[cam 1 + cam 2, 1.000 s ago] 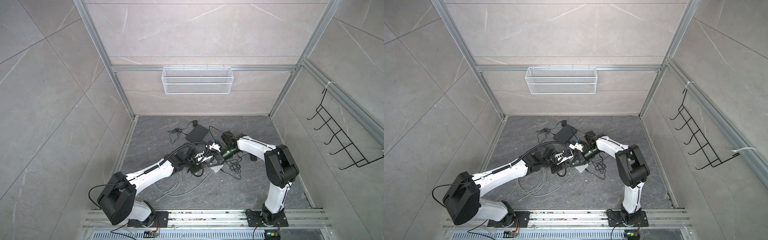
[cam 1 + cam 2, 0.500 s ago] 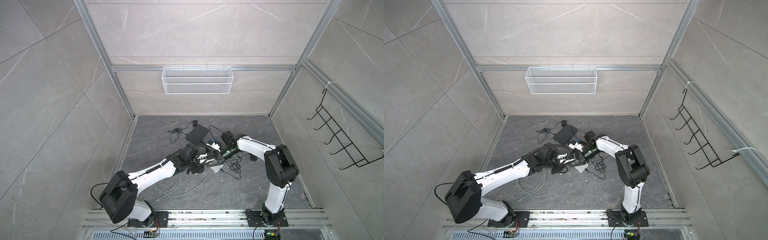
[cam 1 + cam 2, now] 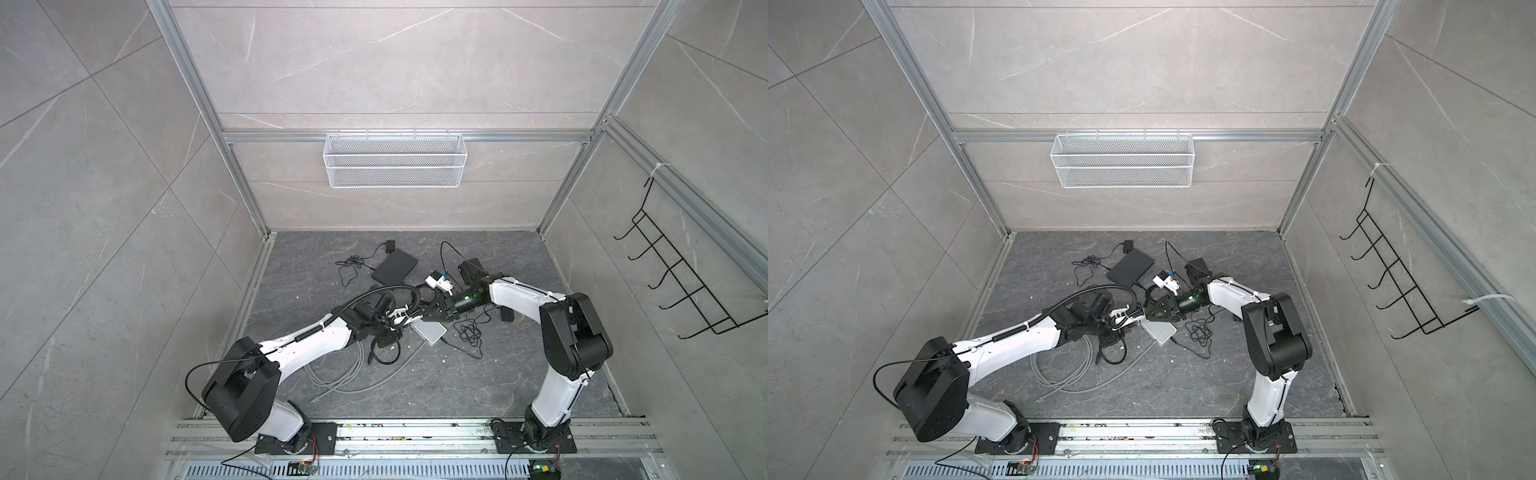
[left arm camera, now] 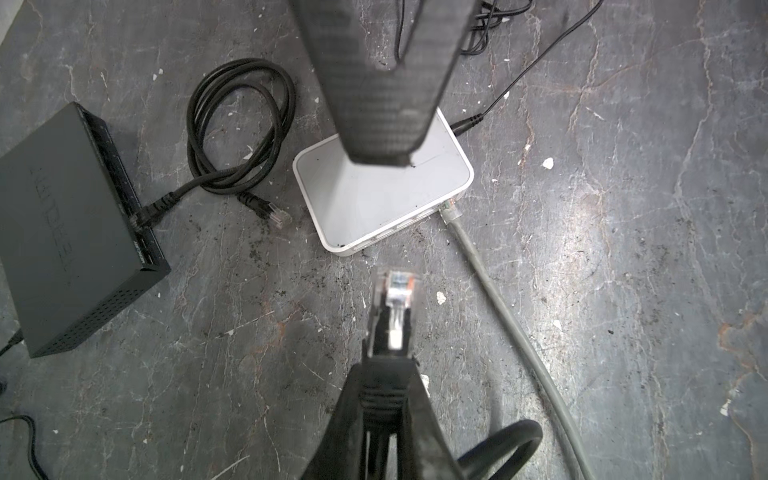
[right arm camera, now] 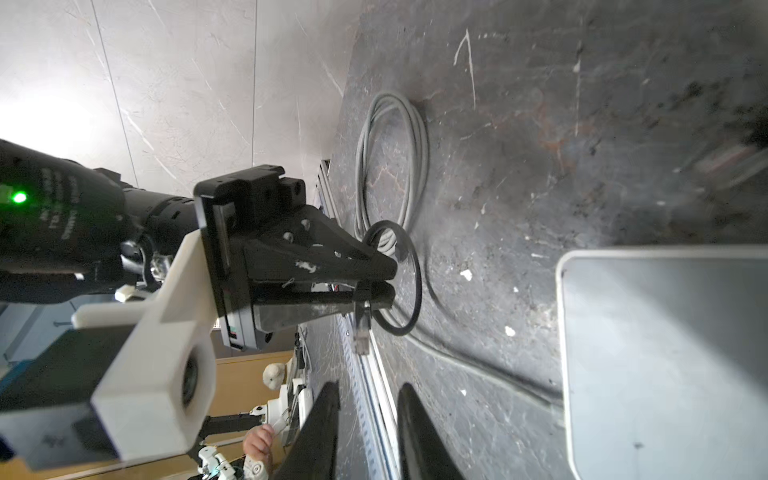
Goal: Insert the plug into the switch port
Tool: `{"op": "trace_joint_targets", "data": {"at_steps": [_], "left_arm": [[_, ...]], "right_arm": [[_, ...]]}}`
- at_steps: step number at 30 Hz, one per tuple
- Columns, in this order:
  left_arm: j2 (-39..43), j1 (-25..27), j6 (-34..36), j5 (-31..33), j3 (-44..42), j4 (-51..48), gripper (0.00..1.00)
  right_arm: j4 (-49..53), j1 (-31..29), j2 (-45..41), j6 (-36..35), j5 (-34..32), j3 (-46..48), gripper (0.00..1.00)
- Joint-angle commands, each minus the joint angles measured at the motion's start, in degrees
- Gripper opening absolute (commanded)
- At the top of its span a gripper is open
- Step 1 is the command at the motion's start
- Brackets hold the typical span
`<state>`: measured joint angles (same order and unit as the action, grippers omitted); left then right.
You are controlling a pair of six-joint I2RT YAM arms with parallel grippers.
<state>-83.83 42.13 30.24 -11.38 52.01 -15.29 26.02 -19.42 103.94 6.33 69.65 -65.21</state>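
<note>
Floor [image 3: 519, 374]: a dark grey stone-look slab, scuffed, with white chips and rusty streaks around the white switch [image 4: 374, 208].
Room: pale marble-look wall panels [image 3: 395, 62] in aluminium framing [image 3: 407, 136] rose on three sides of the switch.
Wire basket [image 3: 394, 166]: hung on the back wall, well beyond the switch.
Hook rack [image 3: 681, 291]: black wire, on the side wall well off to the switch's right-arm side.
Plug [image 4: 398, 291]: a clear connector with a black boot, held above the level of the switch and well short of its port face, pointed at it and not touching.
Left gripper [image 4: 388, 365]: pinched tight on the plug's boot.
Right gripper [image 5: 368, 390]: fingers spread with nothing between them, over the switch's top; contact could not be judged.
Grey cable [image 4: 498, 307]: seated in the switch's end port, trailing away across the floor.
Black box [image 4: 62, 232]: lay near the switch, on the side away from the grey cable.
Black cable [image 4: 237, 124]: looped between the box and the switch.
</note>
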Motion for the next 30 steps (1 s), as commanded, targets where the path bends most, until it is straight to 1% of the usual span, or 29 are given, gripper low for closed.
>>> {"op": "trace_joint_targets", "data": {"at_steps": [1, 5, 9, 12, 16, 22, 26, 28, 30], "left_arm": [[0.0, -1.1, -2.8, -4.8, 0.3, 0.9, 0.06], [-1.3, -2.3, -4.2, -8.7, 1.1, 0.5, 0.06], [-1.6, -2.8, -4.8, -10.4, 1.0, 0.7, 0.06], [-1.4, -2.9, -5.0, -10.9, 1.1, 0.2, 0.06], [-1.0, -3.4, -5.2, -12.2, 1.1, -0.3, 0.06], [-1.6, -3.9, -5.3, -13.4, 1.4, -0.9, 0.05], [-1.7, -4.2, -5.4, -14.0, 1.3, -1.1, 0.05], [-1.8, -4.3, -5.4, -14.0, 1.4, -0.9, 0.05], [-1.7, -4.5, -5.5, -14.2, 1.2, -0.5, 0.05]], "right_arm": [[-11.3, -1.0, -3.4, 8.9, -1.8, 3.5, 0.28], [-23.2, -2.9, -4.6, 17.6, -4.8, 8.9, 0.31], [-28.1, -4.6, -3.2, 21.2, -7.5, 10.0, 0.31], [-33.2, -5.2, -2.9, 24.2, -8.1, 10.7, 0.31], [-29.8, -6.5, -2.6, 21.7, -9.4, 9.2, 0.32], [-30.1, -7.5, -2.5, 21.7, -9.9, 9.4, 0.31], [-28.2, -8.1, -2.9, 20.5, -10.6, 9.3, 0.30], [-27.8, -8.4, -2.9, 20.4, -10.5, 9.3, 0.25], [-26.6, -8.6, -3.0, 19.8, -10.8, 9.1, 0.16]]}}
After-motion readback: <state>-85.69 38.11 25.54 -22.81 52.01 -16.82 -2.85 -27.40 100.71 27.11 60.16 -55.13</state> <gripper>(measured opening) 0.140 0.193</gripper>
